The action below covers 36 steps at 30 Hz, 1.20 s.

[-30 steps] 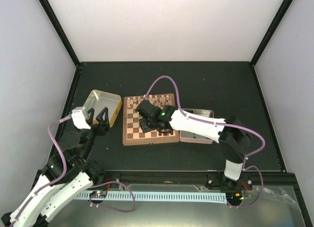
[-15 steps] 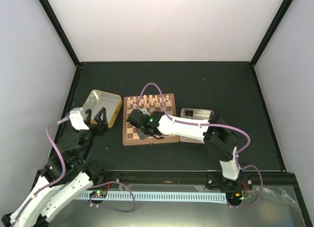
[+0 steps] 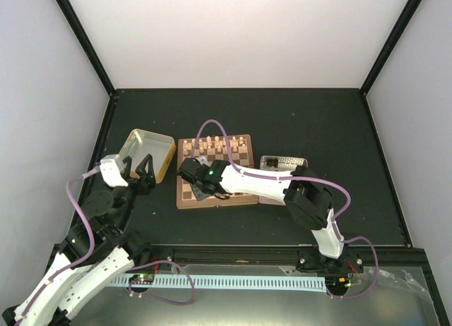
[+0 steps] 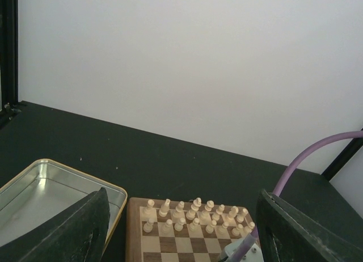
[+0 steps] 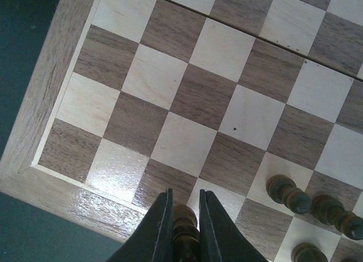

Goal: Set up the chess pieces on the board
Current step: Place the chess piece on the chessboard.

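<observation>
1. The dark surface [image 3: 318,121] carries the board [image 3: 212,204], with a gold tin [image 3: 148,151] on its left and a silver tin [image 3: 293,160] on its right.
2. The left gripper [image 4: 182,193] is spread wide, holding nothing, near the gold tin.
3. The right gripper [image 5: 184,202] is clamped narrow on one dark chess piece [image 5: 184,225], over the board's edge row near a corner.
4. Other dark pieces [image 5: 289,194] stand on squares close by.
5. Cream pieces [image 4: 198,214] fill the far rows.

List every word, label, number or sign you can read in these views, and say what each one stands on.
No text can be read in any view.
The board: only plain squares and wood grain.
The gold tin and the silver tin: no print visible.
The right gripper, shut on a dark chess piece, and the open left gripper: no markings.
</observation>
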### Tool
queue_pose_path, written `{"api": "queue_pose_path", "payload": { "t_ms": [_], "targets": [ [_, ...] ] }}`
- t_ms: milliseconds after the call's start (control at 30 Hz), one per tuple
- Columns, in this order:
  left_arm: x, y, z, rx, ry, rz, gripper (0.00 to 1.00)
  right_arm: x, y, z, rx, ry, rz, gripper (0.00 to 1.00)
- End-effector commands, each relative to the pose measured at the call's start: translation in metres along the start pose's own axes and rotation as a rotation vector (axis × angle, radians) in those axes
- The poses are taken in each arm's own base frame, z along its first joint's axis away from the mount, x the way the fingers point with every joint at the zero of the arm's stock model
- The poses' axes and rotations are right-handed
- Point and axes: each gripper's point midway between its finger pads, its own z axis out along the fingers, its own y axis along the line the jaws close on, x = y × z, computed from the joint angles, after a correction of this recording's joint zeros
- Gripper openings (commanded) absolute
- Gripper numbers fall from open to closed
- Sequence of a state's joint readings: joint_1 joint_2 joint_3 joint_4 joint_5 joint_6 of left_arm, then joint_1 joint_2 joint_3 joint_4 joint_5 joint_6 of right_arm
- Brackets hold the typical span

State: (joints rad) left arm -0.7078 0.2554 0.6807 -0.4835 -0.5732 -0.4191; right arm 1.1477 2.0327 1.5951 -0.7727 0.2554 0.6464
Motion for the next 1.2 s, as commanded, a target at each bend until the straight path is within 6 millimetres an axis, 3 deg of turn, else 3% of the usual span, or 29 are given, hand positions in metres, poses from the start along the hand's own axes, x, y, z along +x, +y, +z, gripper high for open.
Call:
{"api": "queue_pose_path", "payload": {
  "t_ms": [0, 267, 500, 700, 933, 1167],
  "targets": [
    [-0.006, 0.003, -0.003, -0.016, -0.013, 0.010, 0.73, -0.007, 0.007, 0.000, 0.009, -0.016, 0.009, 0.12],
    [-0.005, 0.002, -0.002, -0.011, -0.009, 0.012, 0.73, -0.010, 0.011, 0.004, 0.008, -0.009, 0.000, 0.17],
    [-0.003, 0.000, 0.000, -0.005, -0.003, 0.017, 0.73, -0.009, 0.012, 0.004, 0.011, 0.005, -0.016, 0.34],
    [-0.003, -0.001, 0.001, -0.005, 0.002, 0.024, 0.74, -0.006, 0.014, 0.001, -0.010, 0.027, -0.010, 0.32],
    [-0.002, 0.000, 0.000, -0.003, 0.002, 0.022, 0.74, 0.013, 0.012, 0.003, -0.013, 0.102, 0.000, 0.33],
    [-0.002, -0.001, 0.000, -0.001, 0.002, 0.021, 0.74, 0.013, 0.018, 0.003, -0.039, 0.111, 0.003, 0.34]
  ]
}}
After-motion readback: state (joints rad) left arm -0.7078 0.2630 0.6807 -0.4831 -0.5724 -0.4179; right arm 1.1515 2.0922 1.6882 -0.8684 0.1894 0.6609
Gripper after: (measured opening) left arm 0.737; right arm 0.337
